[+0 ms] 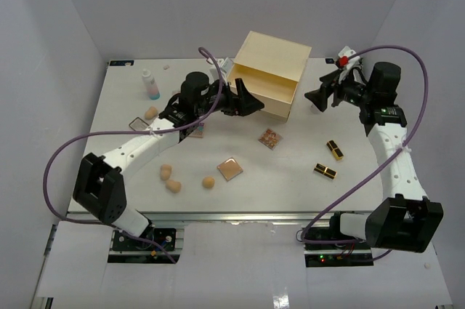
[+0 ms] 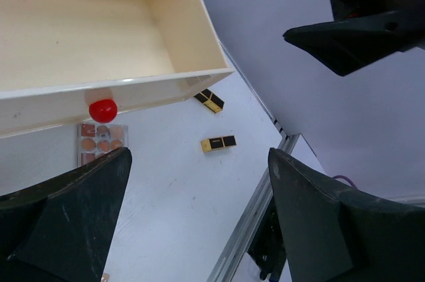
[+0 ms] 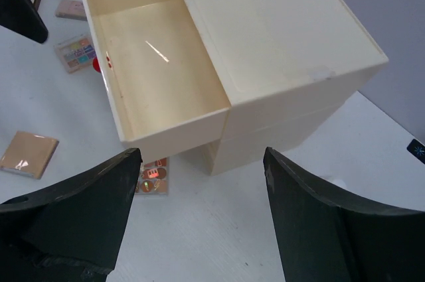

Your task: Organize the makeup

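All the makeup I can see is out on the white table (image 1: 290, 196), spread around the cream wooden chest of drawers (image 1: 280, 51), which has its top drawer (image 3: 153, 63) pulled out and a round red knob (image 2: 103, 109) on the front. Far left at the back there's a small white bottle with a bluish bottom (image 1: 149, 85), standing up. Just in front of it is one tan egg-shaped sponge (image 1: 151, 113), right next to a dark-rimmed square compact (image 1: 138, 123). Three more tan sponges (image 1: 174, 185) sit toward the near edge, with a flat peach square compact (image 1: 229, 169) just to their right. A square palette of peach and brown pans (image 1: 270, 138) lies just in front of the drawer. A second palette with pastel pans (image 3: 76, 53) and a pale pink flat compact (image 3: 70, 8) lie on the drawer's left side. Over on the right, two black-and-gold lipstick tubes (image 1: 335, 150) lie on their sides, close together but not touching. The left fingers (image 2: 73, 215) hover by the drawer front, spread wide with nothing between them. The right fingers (image 3: 73, 219) hang at the chest's right side, also well apart and gripping nothing.
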